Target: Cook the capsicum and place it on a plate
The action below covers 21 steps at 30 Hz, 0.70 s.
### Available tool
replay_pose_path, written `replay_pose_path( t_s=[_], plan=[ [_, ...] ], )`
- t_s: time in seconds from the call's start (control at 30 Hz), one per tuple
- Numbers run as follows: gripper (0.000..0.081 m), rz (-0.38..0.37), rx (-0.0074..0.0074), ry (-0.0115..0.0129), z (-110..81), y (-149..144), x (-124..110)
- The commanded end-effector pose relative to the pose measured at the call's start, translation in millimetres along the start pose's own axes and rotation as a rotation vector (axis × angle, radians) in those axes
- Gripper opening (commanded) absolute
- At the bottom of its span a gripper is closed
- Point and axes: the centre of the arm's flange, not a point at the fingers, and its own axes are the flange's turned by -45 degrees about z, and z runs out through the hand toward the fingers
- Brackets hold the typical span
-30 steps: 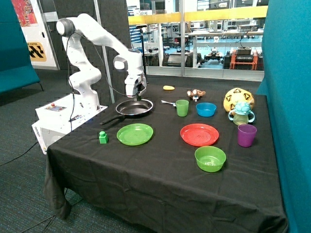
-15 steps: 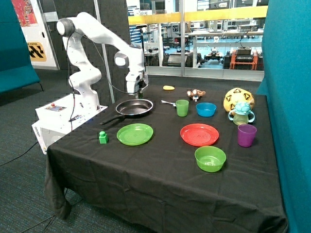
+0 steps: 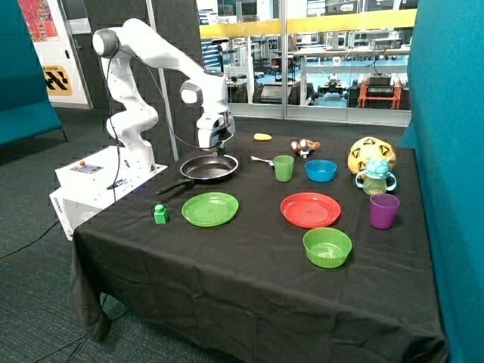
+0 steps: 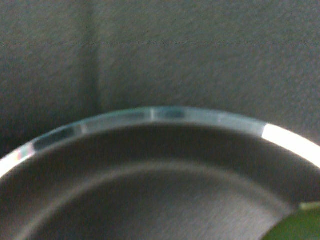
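Note:
My gripper [image 3: 218, 150] hangs just above the far rim of the black frying pan [image 3: 209, 168], which stands behind the plates. A small dark green lump, the capsicum [image 3: 219, 154], shows at the gripper's tip, so the gripper looks shut on it. In the wrist view the pan's rim [image 4: 150, 116] fills the picture, with black cloth behind it. A green edge of the capsicum [image 4: 300, 225] shows at one corner there. The lime-green plate [image 3: 209, 209] lies empty in front of the pan, nearer the table's front edge.
A bright green block [image 3: 160, 215] stands beside the lime-green plate. A red plate [image 3: 310, 209], green bowl [image 3: 327, 247], purple cup [image 3: 383, 210], green cup [image 3: 283, 167], blue bowl [image 3: 321, 170], a spoon, a yellow item [image 3: 262, 137] and toys stand on the black cloth.
The gripper shifted a little above the pan and ended slightly higher. The pan and the plates have not moved.

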Motion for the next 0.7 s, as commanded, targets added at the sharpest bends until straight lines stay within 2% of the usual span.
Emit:
replay_pose_path(
  t_s=[0.0,0.2,0.23,0.67],
  plan=[
    [0.0000,0.033,-0.0021,-0.0024,-0.1,27,22],
    [0.0000,0.033,-0.0021,-0.0024,4.1,46,37],
    [0.0000,0.060,-0.0021,-0.0023,5.3,48,39],
    [0.0000,0.114,-0.0022,-0.0023,22.9,88,53]
  ],
)
